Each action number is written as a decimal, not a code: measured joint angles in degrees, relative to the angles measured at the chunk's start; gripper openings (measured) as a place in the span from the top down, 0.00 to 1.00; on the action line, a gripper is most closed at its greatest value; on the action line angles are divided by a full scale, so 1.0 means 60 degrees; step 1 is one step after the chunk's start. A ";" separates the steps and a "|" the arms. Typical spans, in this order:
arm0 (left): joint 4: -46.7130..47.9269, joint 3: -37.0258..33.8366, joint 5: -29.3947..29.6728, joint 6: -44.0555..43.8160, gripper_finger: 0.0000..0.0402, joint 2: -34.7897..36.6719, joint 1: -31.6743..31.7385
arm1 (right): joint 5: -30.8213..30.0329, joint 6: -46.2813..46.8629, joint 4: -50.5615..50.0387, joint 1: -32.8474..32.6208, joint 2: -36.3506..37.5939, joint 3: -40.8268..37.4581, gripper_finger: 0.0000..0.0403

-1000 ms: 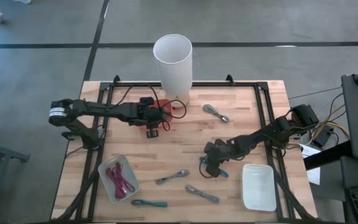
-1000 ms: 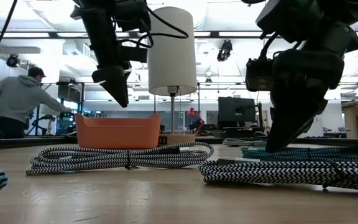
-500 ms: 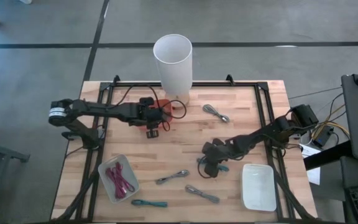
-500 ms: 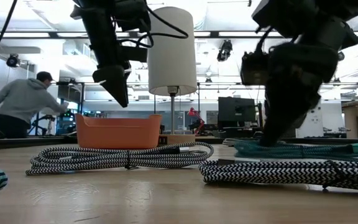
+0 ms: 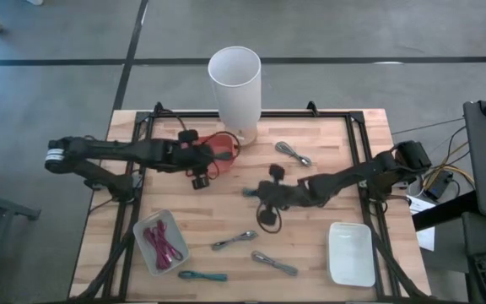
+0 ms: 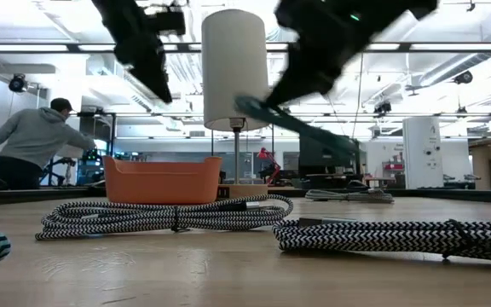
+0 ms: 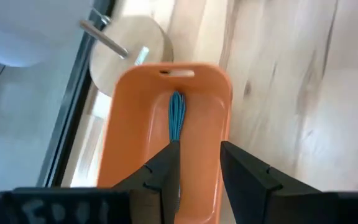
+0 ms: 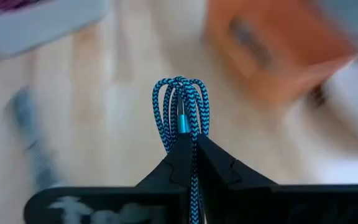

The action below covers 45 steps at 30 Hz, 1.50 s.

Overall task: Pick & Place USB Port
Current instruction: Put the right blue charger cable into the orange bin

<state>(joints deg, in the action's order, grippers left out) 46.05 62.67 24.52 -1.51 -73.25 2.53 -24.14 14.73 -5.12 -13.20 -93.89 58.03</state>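
In the right wrist view, everything behind the blue cable (image 8: 181, 112) is smeared: an orange tub (image 8: 278, 53) and a grey tray (image 8: 36, 15), cut by the edge, show only as blurs. In the low view, the right arm (image 6: 331, 34) is a dark streak running off the top. The person (image 6: 28, 145) there is cut by the picture's side.

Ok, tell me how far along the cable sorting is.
Done: one blue cable lies in the orange bin, and pink cables sit in the grey tray. In hand: the right gripper is shut on another blue cable, lifted off the table. Left: striped cables and a teal one on the table; the white tray holds nothing.
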 joint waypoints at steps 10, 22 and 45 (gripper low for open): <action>0.0002 -0.0054 0.0036 -0.0654 0.70 0.1414 -0.0333 | -0.0479 -0.3206 0.0528 0.1254 0.0004 0.1731 0.98; -0.3323 -0.2323 -0.0017 -0.0994 0.71 0.1542 -0.0511 | 0.2149 -0.3242 0.3334 0.2105 0.0004 0.0973 0.98; -1.6523 -0.7020 -0.1778 -0.0339 0.71 0.1376 -0.0751 | 0.2783 -0.3204 0.6275 0.2147 0.0004 0.0148 0.98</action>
<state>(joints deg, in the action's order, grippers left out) -53.09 20.56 13.85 -3.54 -64.99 -1.98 -7.44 -4.49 32.53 -0.32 -93.86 58.92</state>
